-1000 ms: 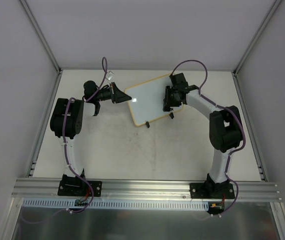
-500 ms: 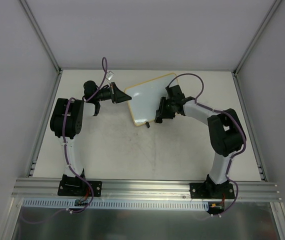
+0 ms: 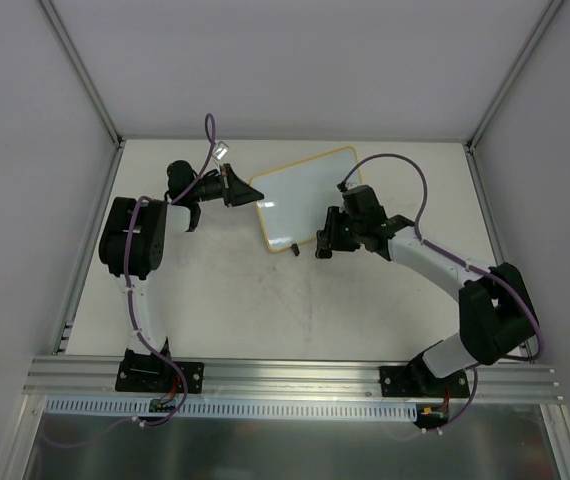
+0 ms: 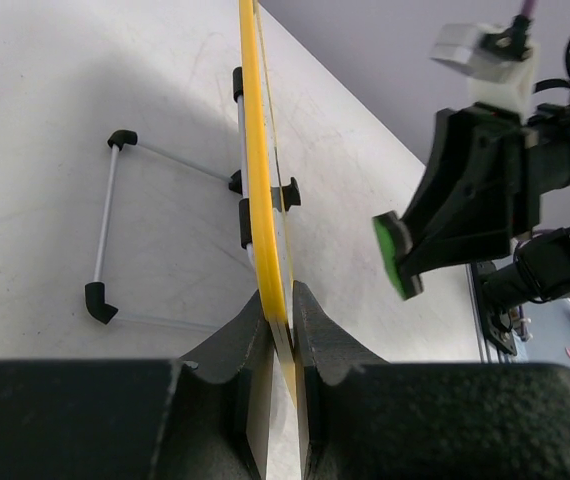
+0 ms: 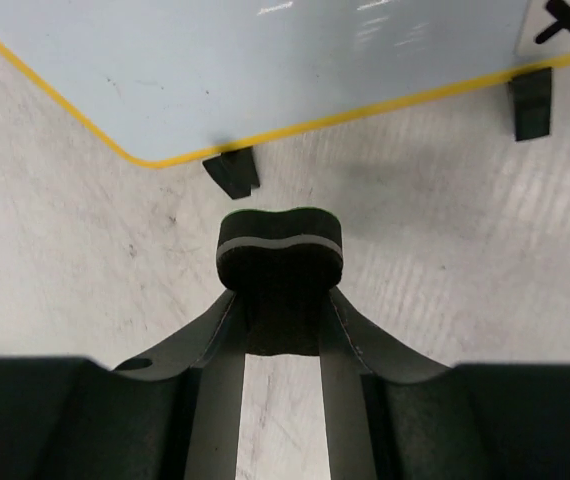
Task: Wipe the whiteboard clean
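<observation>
Right end effector [image 3: 324,243] gripping eraser [image 5: 279,241] slid over scuffed table [image 3: 265,305]; left end effector [image 4: 281,312] clamps whiteboard [image 3: 305,192]

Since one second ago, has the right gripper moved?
Yes. In the top view the right gripper has come toward the near edge of the table, from over the whiteboard to just past its near rim; the whiteboard stayed put.
</observation>
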Robot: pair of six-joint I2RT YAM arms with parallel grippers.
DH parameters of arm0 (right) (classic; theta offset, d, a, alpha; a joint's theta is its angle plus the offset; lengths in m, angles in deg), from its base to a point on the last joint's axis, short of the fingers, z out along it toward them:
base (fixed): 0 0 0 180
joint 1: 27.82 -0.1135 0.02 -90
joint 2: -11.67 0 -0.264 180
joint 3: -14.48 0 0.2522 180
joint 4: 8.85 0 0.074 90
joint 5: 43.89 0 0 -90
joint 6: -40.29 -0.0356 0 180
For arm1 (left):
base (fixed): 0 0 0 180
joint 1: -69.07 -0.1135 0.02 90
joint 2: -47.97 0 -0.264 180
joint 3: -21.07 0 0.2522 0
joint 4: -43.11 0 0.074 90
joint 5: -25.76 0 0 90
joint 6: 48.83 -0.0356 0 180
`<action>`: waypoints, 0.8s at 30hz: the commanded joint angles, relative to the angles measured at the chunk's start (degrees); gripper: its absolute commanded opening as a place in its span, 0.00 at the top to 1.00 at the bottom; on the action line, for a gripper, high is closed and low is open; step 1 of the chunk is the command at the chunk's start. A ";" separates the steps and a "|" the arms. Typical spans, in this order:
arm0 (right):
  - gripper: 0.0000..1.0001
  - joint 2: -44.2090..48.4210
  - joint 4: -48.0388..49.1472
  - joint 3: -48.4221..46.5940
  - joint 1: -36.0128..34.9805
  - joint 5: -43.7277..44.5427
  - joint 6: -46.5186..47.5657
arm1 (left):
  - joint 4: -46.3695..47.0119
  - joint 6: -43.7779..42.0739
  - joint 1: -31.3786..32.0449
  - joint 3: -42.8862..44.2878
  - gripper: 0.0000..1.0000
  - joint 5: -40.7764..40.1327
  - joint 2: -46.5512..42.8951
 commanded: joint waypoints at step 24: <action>0.86 14.72 -22.02 10.89 2.24 11.75 7.08 | 3.90 -4.15 -0.37 0.17 0.93 2.86 -2.17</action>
